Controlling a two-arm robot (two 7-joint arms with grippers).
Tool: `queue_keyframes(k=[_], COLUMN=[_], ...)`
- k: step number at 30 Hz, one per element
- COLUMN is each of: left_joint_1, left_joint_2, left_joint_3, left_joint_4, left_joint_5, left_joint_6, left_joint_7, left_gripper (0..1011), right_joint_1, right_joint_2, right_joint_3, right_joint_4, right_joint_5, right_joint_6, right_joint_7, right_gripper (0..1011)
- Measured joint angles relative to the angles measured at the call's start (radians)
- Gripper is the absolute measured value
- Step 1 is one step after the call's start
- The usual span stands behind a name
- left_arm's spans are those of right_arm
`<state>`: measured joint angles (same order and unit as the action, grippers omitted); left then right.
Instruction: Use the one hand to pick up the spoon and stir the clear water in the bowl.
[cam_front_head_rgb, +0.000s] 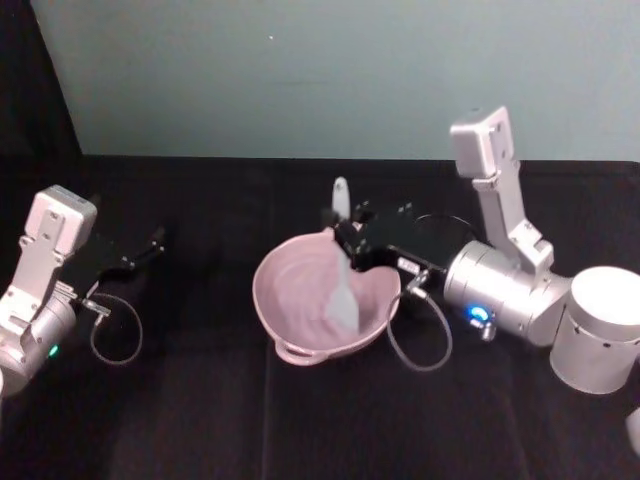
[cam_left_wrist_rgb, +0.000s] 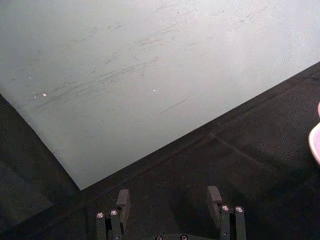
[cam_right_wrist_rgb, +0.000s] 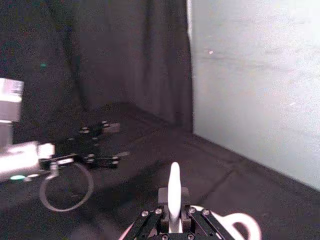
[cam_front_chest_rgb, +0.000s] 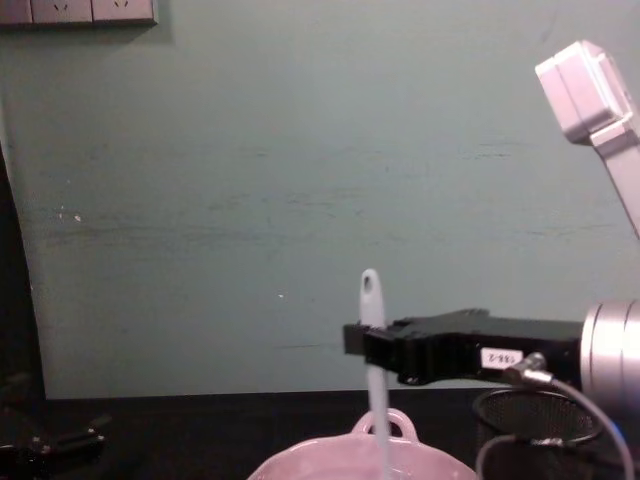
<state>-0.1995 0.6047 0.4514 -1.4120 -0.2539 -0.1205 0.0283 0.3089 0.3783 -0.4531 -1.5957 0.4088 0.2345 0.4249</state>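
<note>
The pale pink bowl (cam_front_head_rgb: 300, 330) sits mid-table on the black cloth; its loop handle shows in the chest view (cam_front_chest_rgb: 385, 425). The white spoon (cam_front_head_rgb: 346, 298) stands nearly upright, its blade down inside the bowl and its holed handle end (cam_front_chest_rgb: 370, 285) sticking up. My right gripper (cam_front_head_rgb: 346, 238) reaches in from the right and is shut on the spoon's handle (cam_right_wrist_rgb: 174, 187) just above the rim. The clear water is too faint to make out against the pink inside. My left gripper (cam_front_head_rgb: 155, 240) rests far left, open and empty, its fingers (cam_left_wrist_rgb: 122, 202) apart.
A black wire-mesh cup (cam_front_chest_rgb: 535, 425) stands right of the bowl, under the right forearm. A teal wall (cam_front_chest_rgb: 250, 200) closes off the back of the table and a dark curtain (cam_right_wrist_rgb: 100, 60) hangs at the left. Bare black cloth (cam_front_head_rgb: 200, 420) lies in front.
</note>
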Motion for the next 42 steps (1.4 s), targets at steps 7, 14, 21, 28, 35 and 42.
queue_keyframes(k=[7, 14, 21, 28, 35, 42], left_joint_1=[0.0, 0.0, 0.0, 0.0, 0.0, 0.0], left_joint_2=[0.0, 0.0, 0.0, 0.0, 0.0, 0.0], left_joint_3=[0.0, 0.0, 0.0, 0.0, 0.0, 0.0], left_joint_4=[0.0, 0.0, 0.0, 0.0, 0.0, 0.0], left_joint_5=[0.0, 0.0, 0.0, 0.0, 0.0, 0.0], left_joint_6=[0.0, 0.0, 0.0, 0.0, 0.0, 0.0], left_joint_7=[0.0, 0.0, 0.0, 0.0, 0.0, 0.0], left_gripper=[1011, 1011, 1011, 1011, 1011, 1011], right_joint_1=[-0.008, 0.031, 0.081, 0.107, 0.09, 0.034], right_joint_2=[-0.032, -0.102, -0.163, -0.196, -0.17, -0.1], right_joint_3=[-0.034, -0.065, -0.067, -0.039, -0.007, 0.025], right_joint_4=[-0.004, 0.078, 0.194, 0.277, 0.26, 0.149], right_joint_5=[0.04, 0.034, -0.005, -0.071, -0.12, -0.125], right_joint_6=[0.008, -0.06, -0.137, -0.223, -0.255, -0.173], right_joint_7=[0.002, -0.03, -0.066, -0.121, -0.152, -0.122], right_gripper=[131, 131, 131, 131, 132, 132])
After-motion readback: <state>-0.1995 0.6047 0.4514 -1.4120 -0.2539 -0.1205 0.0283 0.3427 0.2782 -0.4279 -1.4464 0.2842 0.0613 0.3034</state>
